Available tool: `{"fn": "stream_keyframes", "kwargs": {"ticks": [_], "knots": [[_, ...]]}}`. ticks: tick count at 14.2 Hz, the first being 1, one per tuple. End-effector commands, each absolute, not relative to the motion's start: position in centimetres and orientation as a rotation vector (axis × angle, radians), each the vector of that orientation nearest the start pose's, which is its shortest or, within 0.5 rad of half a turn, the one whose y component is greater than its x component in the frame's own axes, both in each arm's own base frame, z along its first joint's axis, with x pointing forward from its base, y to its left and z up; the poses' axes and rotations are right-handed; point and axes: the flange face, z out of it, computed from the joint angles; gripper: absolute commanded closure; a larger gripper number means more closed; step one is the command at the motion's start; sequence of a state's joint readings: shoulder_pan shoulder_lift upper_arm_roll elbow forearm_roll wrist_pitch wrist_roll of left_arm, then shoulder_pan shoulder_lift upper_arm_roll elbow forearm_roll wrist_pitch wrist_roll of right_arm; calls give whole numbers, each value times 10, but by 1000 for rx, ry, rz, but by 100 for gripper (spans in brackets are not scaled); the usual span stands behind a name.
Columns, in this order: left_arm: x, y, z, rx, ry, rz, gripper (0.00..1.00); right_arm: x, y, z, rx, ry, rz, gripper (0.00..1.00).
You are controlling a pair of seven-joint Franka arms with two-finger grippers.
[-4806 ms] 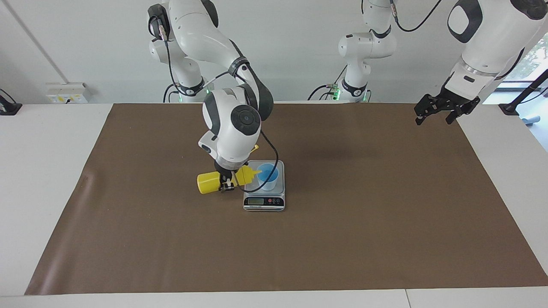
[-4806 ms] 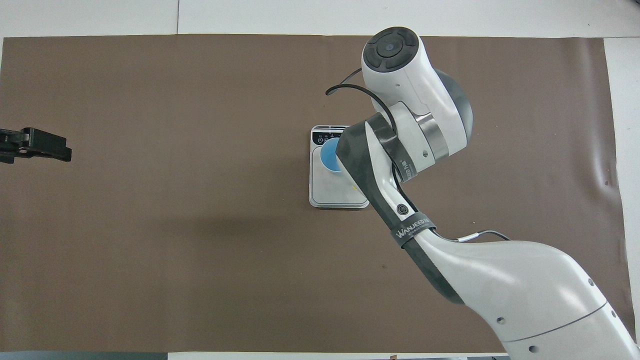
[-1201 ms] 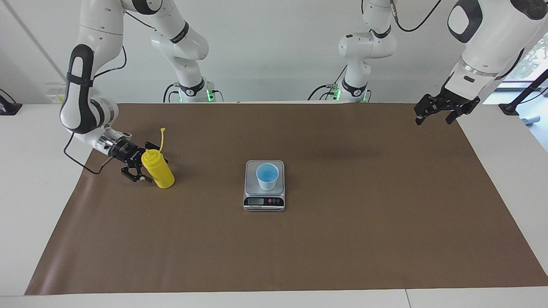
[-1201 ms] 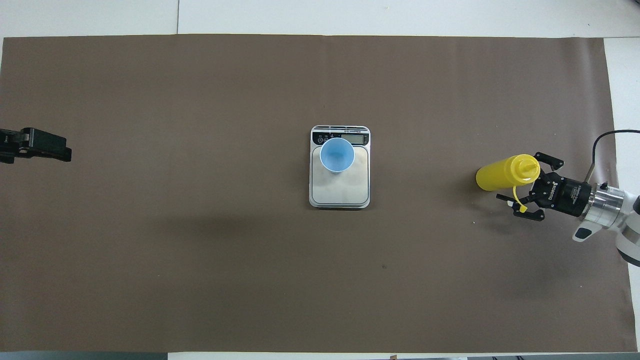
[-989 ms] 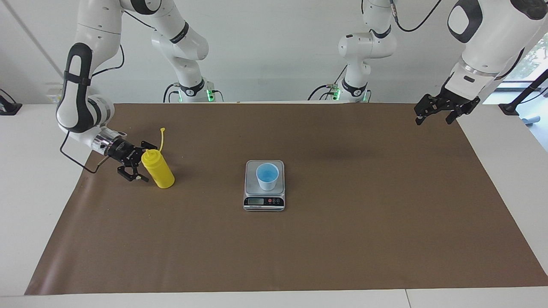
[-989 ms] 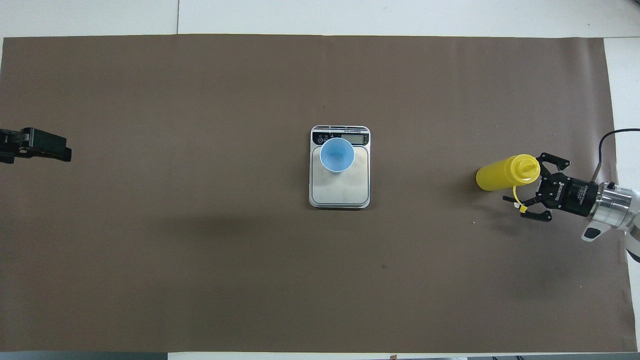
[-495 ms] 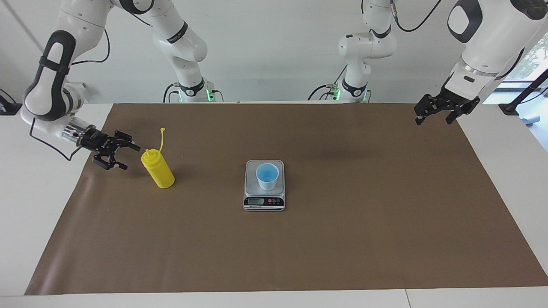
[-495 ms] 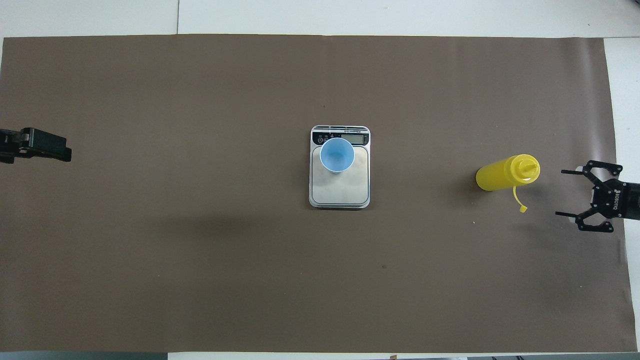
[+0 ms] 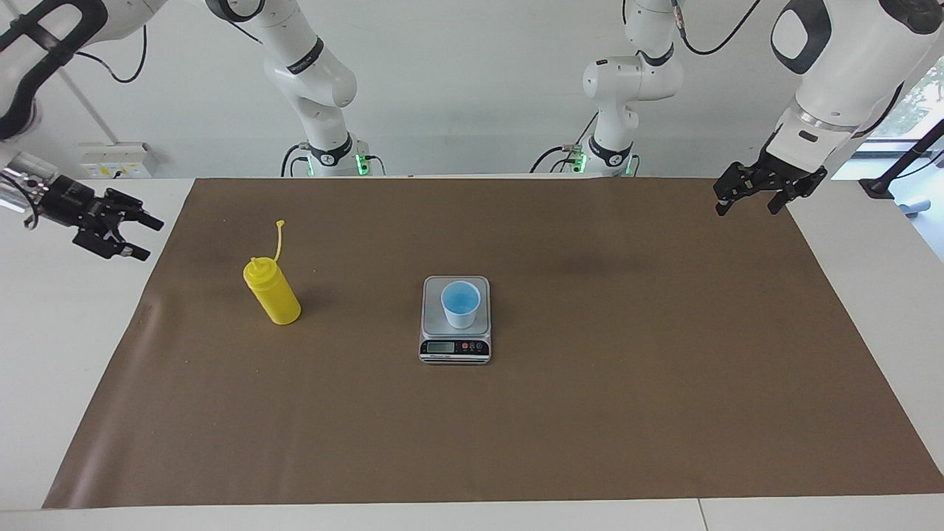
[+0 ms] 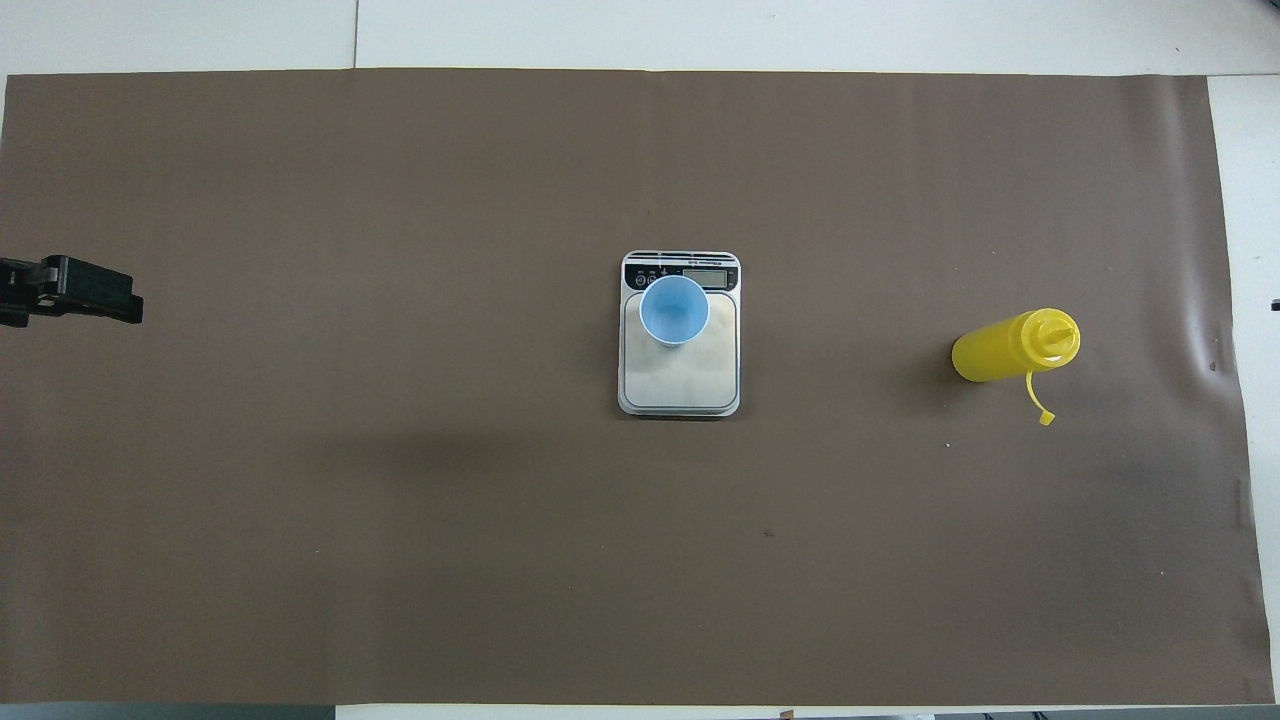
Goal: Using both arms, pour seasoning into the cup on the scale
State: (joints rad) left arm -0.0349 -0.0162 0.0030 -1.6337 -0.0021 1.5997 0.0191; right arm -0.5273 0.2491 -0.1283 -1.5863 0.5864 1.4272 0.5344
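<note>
**A:** What could still go wrong?

**B:** The bottle (image 9: 271, 291) stands upright and unheld on the mat (image 9: 590, 413), well apart from the right jaws, between them and the scale (image 9: 455, 348). Its cap strap (image 9: 278, 240) sticks up loose and the nozzle looks uncapped. If the right arm swung back low, I'd expect it to catch the strap or tip the bottle and spill it.

**A:** And the cup (image 9: 460, 304)?

**B:** It sits on the scale, at the display end of the platform, far from both jaws. It looks light, so any knock to the scale could slide it off. I can't tell what is inside it.

**A:** How do the jaws stand?

**B:** The right jaws are spread wide and empty, over the bare tabletop (image 9: 66, 332) just off the mat's edge. The left jaws are also apart and empty, and that arm waits over the middle of the mat's short edge at its own end.

**A:** What changed?

**B:** Almost five seconds ago the right jaws held the bottle tipped at the cup's rim. A second ago they were around the standing bottle, and since then they have pulled clear. The left jaws, cup and scale haven't moved.
</note>
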Motion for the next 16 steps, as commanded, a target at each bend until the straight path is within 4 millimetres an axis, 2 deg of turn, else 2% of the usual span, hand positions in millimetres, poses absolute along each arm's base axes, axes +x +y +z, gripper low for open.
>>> {"fn": "stream_keyframes", "kwargs": {"ticks": [1, 2, 3, 4, 6, 7, 10, 12, 13, 14, 16], "knots": [[543, -15, 611, -3157, 89, 34, 0, 532, -276, 534, -2268, 1387, 483, 0], [543, -15, 611, -3157, 89, 34, 0, 543, -250, 549, -2342, 1292, 471, 0], [543, -15, 611, -3157, 89, 34, 0, 545, -228, 571, -2422, 1229, 423, 0], [543, -15, 611, -3157, 89, 34, 0, 551, -193, 588, -2529, 1138, 386, 0], [543, -15, 611, -3157, 89, 34, 0, 558, -149, 607, -2709, 1054, 300, 0], [543, -17, 611, -3157, 94, 34, 0, 556, -132, 616, -2763, 1016, 272, 0], [543, -16, 611, -3157, 91, 34, 0, 556, -127, 623, -2834, 787, 213, 0], [543, -16, 611, -3159, 91, 34, 0, 561, -126, 629, -2892, 713, 110, 0], [543, -17, 611, -3159, 94, 34, 0, 563, -115, 631, -2936, 597, 95, 0], [543, -16, 611, -3157, 91, 34, 0, 564, -93, 636, -2986, 498, 86, 0], [543, -16, 611, -3157, 91, 34, 0, 552, -80, 640, -3052, 461, 91, 0]]}}
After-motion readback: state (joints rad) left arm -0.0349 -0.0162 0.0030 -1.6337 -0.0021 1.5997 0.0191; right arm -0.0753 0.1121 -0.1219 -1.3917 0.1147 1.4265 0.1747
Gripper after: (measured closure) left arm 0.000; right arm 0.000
